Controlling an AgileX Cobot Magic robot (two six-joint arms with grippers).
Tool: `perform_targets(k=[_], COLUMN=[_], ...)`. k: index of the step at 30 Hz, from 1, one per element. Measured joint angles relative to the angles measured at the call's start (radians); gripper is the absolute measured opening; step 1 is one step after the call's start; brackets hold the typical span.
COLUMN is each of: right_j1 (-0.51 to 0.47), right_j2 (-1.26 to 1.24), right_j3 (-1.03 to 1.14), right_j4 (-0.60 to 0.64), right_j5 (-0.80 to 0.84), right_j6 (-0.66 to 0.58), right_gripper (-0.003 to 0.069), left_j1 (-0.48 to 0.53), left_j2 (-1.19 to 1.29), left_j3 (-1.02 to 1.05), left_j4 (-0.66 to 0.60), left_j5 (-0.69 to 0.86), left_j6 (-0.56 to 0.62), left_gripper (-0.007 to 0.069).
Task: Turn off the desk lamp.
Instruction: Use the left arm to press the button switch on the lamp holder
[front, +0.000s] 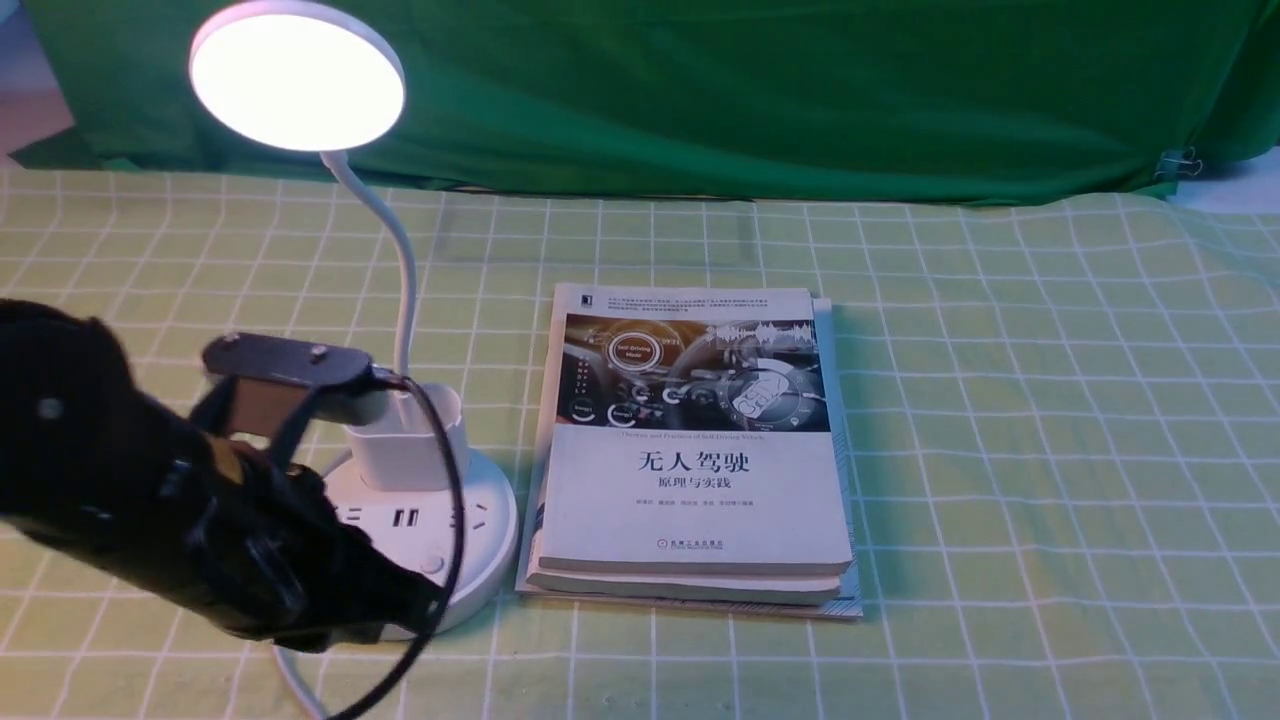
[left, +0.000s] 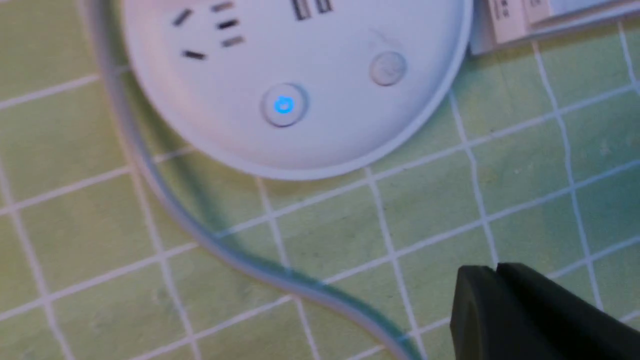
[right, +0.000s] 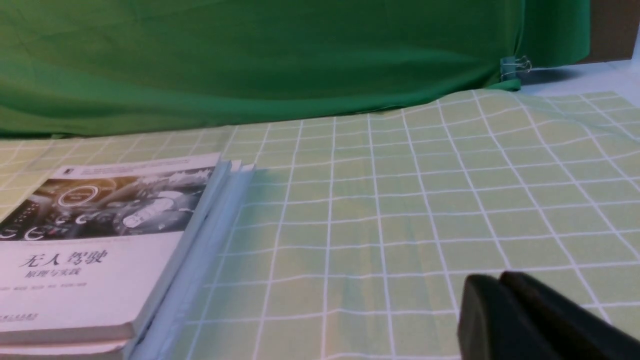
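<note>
Checked cloth (front: 1000, 450) bears the desk lamp (front: 425, 530), base perhaps half hidden.

White desk lamp (front: 415, 535), green-and-white checked tablecloth (front: 1000, 450), green curtain (front: 700, 100), black fingers (left: 530, 315)

Looks like a lab corner to me: black jointed robot arm (front: 270, 530), green fabric backdrop (front: 700, 100), green-and-white checked cloth (front: 1000, 450).
</note>
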Motion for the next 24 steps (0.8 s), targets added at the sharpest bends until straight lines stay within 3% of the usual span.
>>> perform_targets(k=[6, 24], right_j1=[0.0, 0.0], right_j2=[0.0, 0.0], right_j3=[0.0, 0.0], right_j4=[0.0, 0.0], right_j5=[0.0, 0.0], right_j6=[0.0, 0.001], right_gripper=[0.0029, 0.0029], left_j1=[-0.07, -0.057], left_j2=[0.119, 0.37], left_j3=[-0.082, -0.309], left_j4=[0.01, 0.156], left_j5=[0.039, 0.055], left_j6=[-0.009, -0.067], left_gripper=[0.0006, 0.0006])
